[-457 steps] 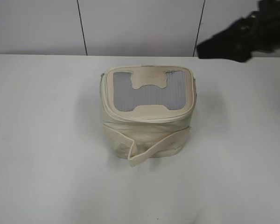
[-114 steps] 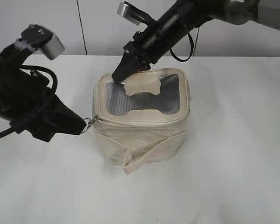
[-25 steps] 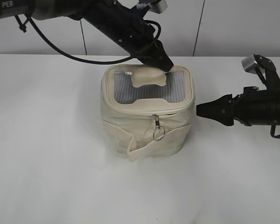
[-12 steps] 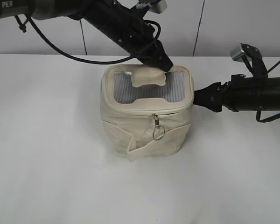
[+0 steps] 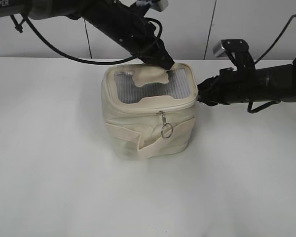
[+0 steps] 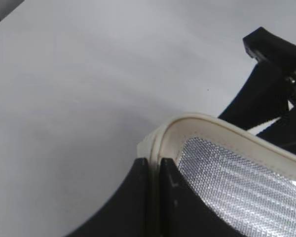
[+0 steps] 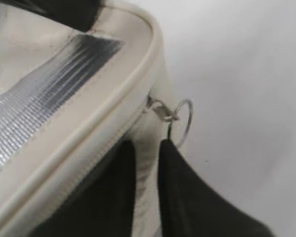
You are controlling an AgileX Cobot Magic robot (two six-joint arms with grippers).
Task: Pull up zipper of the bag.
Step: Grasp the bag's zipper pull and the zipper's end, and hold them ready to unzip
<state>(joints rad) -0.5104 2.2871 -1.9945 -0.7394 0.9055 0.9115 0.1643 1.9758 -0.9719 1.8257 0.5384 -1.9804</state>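
Observation:
The cream bag (image 5: 138, 133) stands mid-table and leans left. Its grey mesh lid (image 5: 177, 84) faces up. One silver zipper pull with a ring (image 5: 166, 129) hangs at the front. My left gripper (image 5: 165, 63) reaches in from the upper left and is shut on the lid's back rim (image 6: 212, 123), with its jaws (image 6: 154, 165) pinching the piping. My right gripper (image 5: 201, 94) presses into the bag's right side. Its jaws (image 7: 145, 144) are closing on a fold of cream side fabric just under the zip track (image 7: 84, 165). The same silver pull with a ring (image 7: 180, 118) shows in the right wrist view.
The white table (image 5: 54, 187) runs all round the bag. A white panelled wall (image 5: 246, 29) stands behind. The bag's wide strap band (image 5: 153, 143) droops across its front. My right arm (image 6: 271, 74) shows beyond the lid in the left wrist view.
My right gripper has moved left from beside the bag onto its right side. The bag has shifted and tipped left. My left gripper has come in over the bag and shut on the lid rim.

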